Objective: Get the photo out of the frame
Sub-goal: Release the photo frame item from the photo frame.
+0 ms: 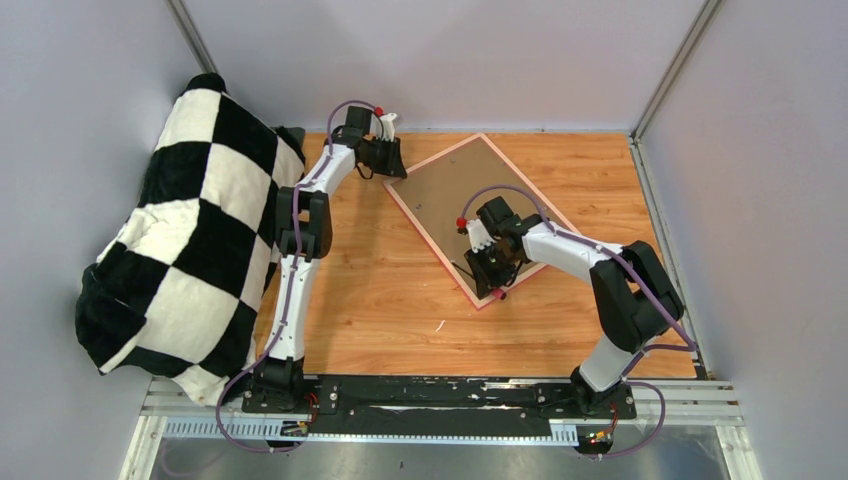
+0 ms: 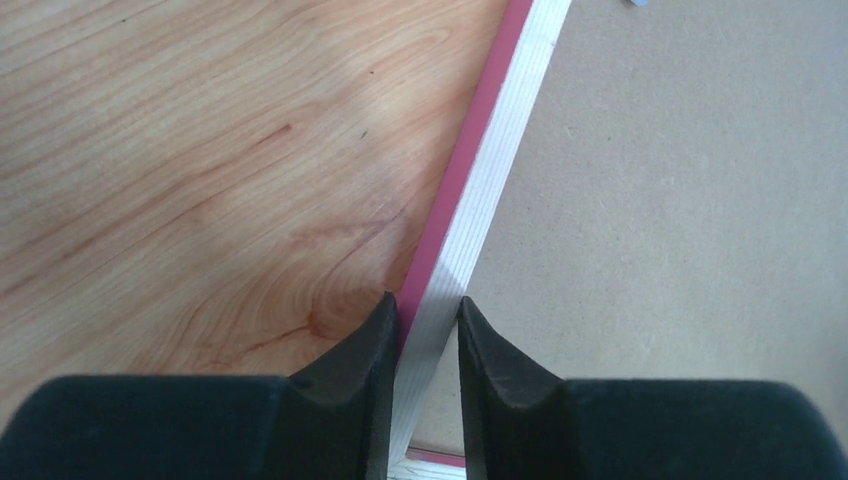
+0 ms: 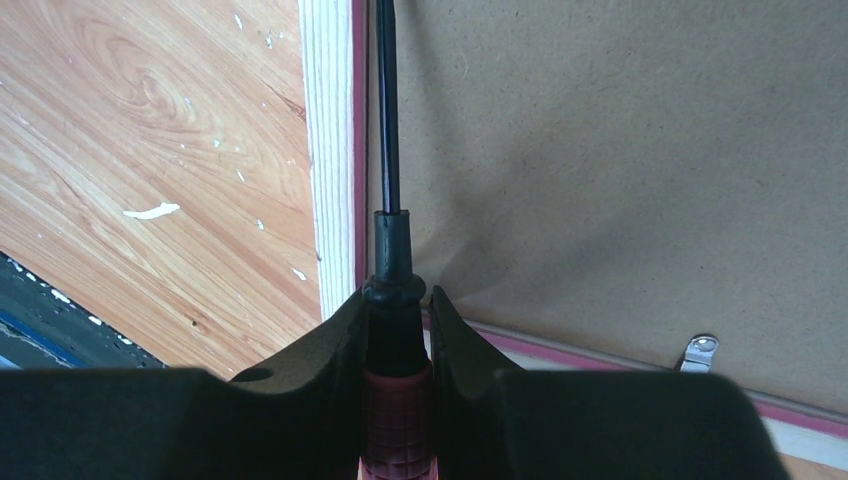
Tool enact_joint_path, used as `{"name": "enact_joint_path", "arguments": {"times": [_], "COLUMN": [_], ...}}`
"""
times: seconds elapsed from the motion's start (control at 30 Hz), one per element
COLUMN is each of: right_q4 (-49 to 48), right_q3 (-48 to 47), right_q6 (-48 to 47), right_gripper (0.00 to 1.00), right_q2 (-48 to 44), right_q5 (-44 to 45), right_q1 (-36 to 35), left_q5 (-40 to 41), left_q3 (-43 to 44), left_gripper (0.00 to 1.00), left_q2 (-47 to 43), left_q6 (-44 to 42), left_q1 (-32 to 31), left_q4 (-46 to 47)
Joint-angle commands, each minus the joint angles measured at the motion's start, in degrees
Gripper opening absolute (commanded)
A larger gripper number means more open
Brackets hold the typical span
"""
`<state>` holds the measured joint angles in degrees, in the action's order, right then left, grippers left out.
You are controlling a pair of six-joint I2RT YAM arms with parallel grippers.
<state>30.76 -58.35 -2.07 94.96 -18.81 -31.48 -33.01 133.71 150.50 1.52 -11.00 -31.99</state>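
Observation:
The frame (image 1: 432, 247) lies face down and askew on the wooden table, its narrow pink border around a brown backing board (image 1: 470, 190). The photo is hidden under that board. My left gripper (image 1: 395, 165) is at the frame's far left corner. In the left wrist view it (image 2: 428, 305) is shut across the frame's rail (image 2: 510, 130), one finger on the pink outer side, the other on the board side. My right gripper (image 1: 492, 270) (image 3: 398, 295), at the near corner, is shut on a red-handled screwdriver (image 3: 387, 120). The screwdriver's black shaft runs along the seam between rail (image 3: 328, 150) and board (image 3: 620, 150).
A black-and-white checkered cushion (image 1: 190, 230) is heaped against the left wall beside the left arm. A small metal retaining tab (image 3: 700, 350) sits on the frame's near rail. Grey walls close in the back and both sides of the table (image 1: 380, 300). A white scrap (image 1: 438, 325) lies near the frame.

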Motion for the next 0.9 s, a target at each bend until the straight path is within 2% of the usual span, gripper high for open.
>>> {"name": "enact_joint_path", "arguments": {"times": [0.0,0.23,0.47,0.87], "right_q4": [-0.88,-2.00,-2.21,-6.24], "right_q3": [-0.37,-0.44,-2.29,-3.87], "right_q6": [1.72,4.09,6.06,11.55], "right_gripper": [0.00,0.00,0.00,0.00], "right_q2": [1.90,3.15,6.46,9.03], "right_q5": [2.58,4.42,2.38,2.37], "right_q1": [0.46,0.46,0.47,0.48], "left_q5": [2.89,3.50,3.01,2.08], "left_q3": [-1.34,-1.79,-1.75,-1.87], "left_gripper": [0.19,0.08,0.00,0.00], "left_q2": [1.99,1.74,1.82,1.73], "left_q6": [-3.29,-3.85,-4.05,-4.46], "left_q1": [-2.28,-2.68,-2.71,-2.77], "left_q4": [-5.19,-5.29,-5.46,-6.02]}}
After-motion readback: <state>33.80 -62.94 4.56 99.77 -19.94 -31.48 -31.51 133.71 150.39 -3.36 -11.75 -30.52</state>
